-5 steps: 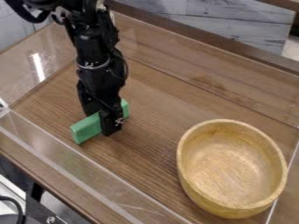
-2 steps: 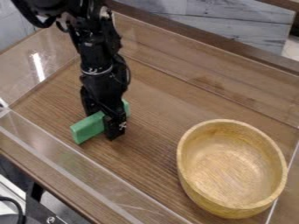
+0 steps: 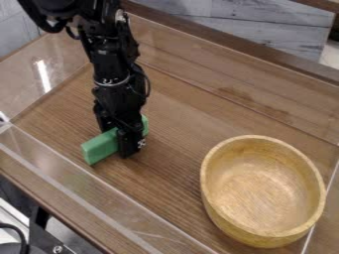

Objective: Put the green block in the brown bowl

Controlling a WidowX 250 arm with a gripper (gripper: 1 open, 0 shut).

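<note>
since the earlier frame the gripper (image 3: 122, 145) has shifted slightly and its fingers sit nearer together around the middle of the green block (image 3: 111, 143), while the block itself looks hardly moved. the hand seems to be closing on the bar, one finger on either side of it, but whether it has a firm hold cannot be told from here, as the dark fingers hide the contact. the block lies flat on the wooden table (image 3: 162, 184) right under the hand, one end poking out toward the near edge and the other just showing past the fingers. the brown bowl (image 3: 263, 191) stands well apart, off to the side of the hand, nothing visible in it. to do this step well, the fingers should finish closing squarely across the bar's narrow width, near its middle, so that it does not tip or twist; then a short straight lift would test the grip before any sideways travel, high enough to pass over the bowl's thick rim. no brand, label or writing can be read anywhere, on block, bowl or arm.
</note>
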